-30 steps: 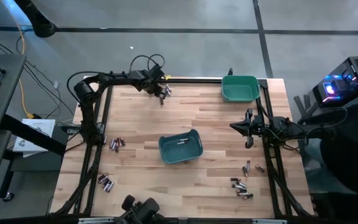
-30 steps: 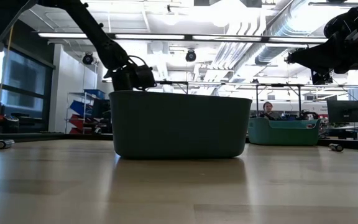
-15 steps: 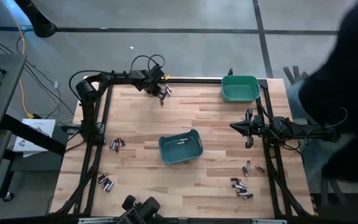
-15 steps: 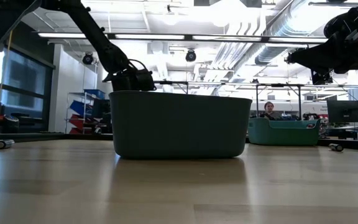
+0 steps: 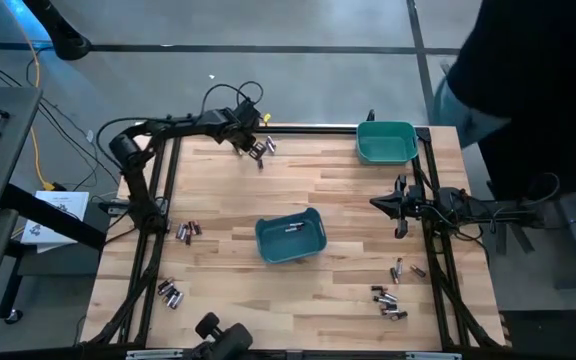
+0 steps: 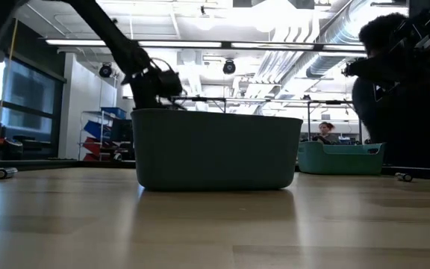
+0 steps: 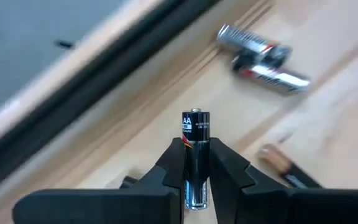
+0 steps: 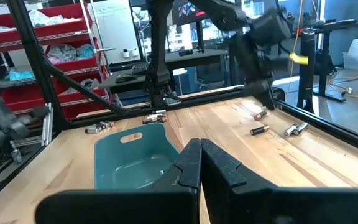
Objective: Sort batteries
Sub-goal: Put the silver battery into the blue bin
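My left gripper is at the table's far edge, left of centre, shut on a black AA battery. Two silvery batteries and a dark one lie on the wood just beyond it. More batteries lie in clusters at the left, near left and near right. Two batteries lie inside the central teal bin. My right gripper hovers shut at the table's right side, touching nothing. My left gripper pinches the black battery by its lower half between the two fingers. The battery lies along the fingers, and its labelled end sticks out past the fingertips. It points slanting down at the wood near the far edge.
A second teal bin stands at the far right corner. Black frame rails run along the table's edges. A person in dark clothes stands by the table's far right corner, close to the right arm.
My left gripper has risen and drawn a little toward the table's far left corner, having just shut on the battery. A person has moved in at the far right of the table and now blocks part of the low view.
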Controlling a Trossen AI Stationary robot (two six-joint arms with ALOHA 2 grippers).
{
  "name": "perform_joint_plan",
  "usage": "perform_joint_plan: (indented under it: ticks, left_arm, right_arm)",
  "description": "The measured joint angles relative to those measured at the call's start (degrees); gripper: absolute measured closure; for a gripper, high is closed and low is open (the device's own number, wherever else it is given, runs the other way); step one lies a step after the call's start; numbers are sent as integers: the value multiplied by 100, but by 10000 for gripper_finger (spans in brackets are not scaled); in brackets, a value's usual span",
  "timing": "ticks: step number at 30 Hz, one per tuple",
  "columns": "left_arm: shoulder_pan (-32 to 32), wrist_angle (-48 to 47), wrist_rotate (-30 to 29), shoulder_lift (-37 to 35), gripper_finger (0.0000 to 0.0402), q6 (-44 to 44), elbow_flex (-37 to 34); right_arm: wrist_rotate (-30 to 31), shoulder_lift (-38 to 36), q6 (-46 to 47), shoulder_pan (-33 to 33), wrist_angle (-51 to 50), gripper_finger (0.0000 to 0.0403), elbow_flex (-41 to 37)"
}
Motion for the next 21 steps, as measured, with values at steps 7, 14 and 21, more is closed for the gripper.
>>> perform_joint_plan:
  ticks: [7, 14, 21]
  left_arm:
    - [-764, 64, 189, -1237, 370, 310, 9]
    - [-2342, 801, 633, -1885, 370, 784, 15]
    - [-3897, 1740, 829, -1799, 370, 322, 15]
  right_arm:
    - [0, 0, 0, 2, -2, 403, 0]
    - [0, 0, 1, 1, -1, 403, 0]
    - [1, 0, 0, 1, -2, 403, 0]
